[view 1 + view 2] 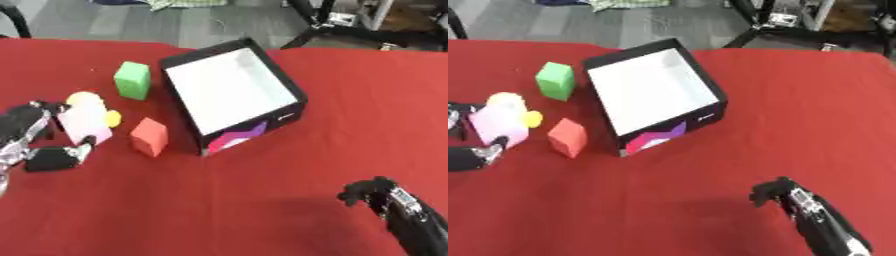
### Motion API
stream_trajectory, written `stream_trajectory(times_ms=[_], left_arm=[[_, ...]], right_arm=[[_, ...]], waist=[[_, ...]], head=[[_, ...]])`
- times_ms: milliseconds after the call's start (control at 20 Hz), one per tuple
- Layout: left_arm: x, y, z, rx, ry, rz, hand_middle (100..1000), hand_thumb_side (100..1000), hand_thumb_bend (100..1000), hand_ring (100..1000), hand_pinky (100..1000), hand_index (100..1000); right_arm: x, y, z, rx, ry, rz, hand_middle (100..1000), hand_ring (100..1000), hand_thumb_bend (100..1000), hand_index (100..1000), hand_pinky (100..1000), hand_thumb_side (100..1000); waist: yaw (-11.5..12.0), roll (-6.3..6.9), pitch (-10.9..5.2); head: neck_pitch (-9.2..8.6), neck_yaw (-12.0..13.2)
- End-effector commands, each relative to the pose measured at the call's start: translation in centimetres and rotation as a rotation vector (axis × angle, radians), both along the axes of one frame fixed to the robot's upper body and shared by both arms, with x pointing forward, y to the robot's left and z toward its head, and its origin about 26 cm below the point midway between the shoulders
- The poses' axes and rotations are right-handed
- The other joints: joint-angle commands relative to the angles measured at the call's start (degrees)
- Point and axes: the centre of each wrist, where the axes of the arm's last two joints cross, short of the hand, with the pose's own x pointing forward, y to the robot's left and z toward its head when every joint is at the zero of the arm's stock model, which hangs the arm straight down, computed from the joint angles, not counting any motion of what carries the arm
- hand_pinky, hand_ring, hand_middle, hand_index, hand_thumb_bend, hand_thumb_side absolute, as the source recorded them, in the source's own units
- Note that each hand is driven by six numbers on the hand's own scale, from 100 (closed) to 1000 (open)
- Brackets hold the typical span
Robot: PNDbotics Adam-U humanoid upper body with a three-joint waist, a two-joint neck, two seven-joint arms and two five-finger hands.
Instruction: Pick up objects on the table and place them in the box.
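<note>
Red cloth covered the whole table (262, 200). Nearest, by the near right corner, the right hand (372, 192) hung just above the cloth, fingers curled in, holding nothing, well apart from every object.

At the left edge, the left hand (52, 150) had a pale pink block (85, 121) pinched between the thumb below and fingers above. Whether the block had cleared the cloth, I could not tell. One yellow toy showed behind it, partly hidden: a pale yellow round part (83, 97) at its far side and a small bright yellow one (113, 118) at its right side.

Just right of the toy stood a red block (149, 136), close beside the box's near left corner. Farther back, a green block (133, 80) stood near the box's left wall.

The box (179, 62), black outside and white inside, sat askew toward the middle of the table, a pink and purple mark on its near wall. Nothing showed inside it.

Judgement: the step in hand was carrying the pink block to the box. To do it well, have the block well up so the yellow toy is not dragged, pass above the red block, clear the left wall, and release over the white floor, not the rim.
</note>
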Motion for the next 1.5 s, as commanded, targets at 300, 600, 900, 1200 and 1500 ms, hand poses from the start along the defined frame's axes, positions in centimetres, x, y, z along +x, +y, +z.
stream_trajectory(times_ms=[300,600,900,1200,1500], left_arm=[[4.3,-5.0,5.1,0.068,0.044,-0.185,562,372,100,529,734,789],[11.3,-9.6,3.2,0.17,0.14,-0.183,599,495,100,557,739,810],[15.6,-12.5,-0.7,0.197,0.121,-0.181,622,658,100,567,748,850],[17.3,-13.5,-4.8,0.197,0.1,-0.164,663,919,132,587,755,903],[17.2,-14.1,-5.1,0.205,0.008,-0.206,779,1000,318,651,773,953]], right_arm=[[-0.1,-0.1,0.1,-0.015,0.0,0.025,517,752,100,702,1000,1000],[-0.1,0.2,0.1,-0.007,0.0,0.041,516,751,100,702,1000,1000],[0.1,0.6,0.2,0.006,-0.003,0.059,516,751,100,702,1000,1000],[0.2,0.8,0.3,0.015,-0.005,0.073,516,751,100,701,1000,1000],[0.3,0.8,0.3,0.015,-0.006,0.072,516,751,100,702,1000,1000]], waist=[[-1.29,0.65,-1.97],[-1.92,0.16,-1.94],[-2.78,-0.44,-1.38],[-3.53,-0.87,-1.02],[-3.61,-0.84,-0.85]], head=[[-0.03,0.93],[-0.03,1.18],[-0.03,1.36],[-0.03,1.38],[-0.03,1.2]])
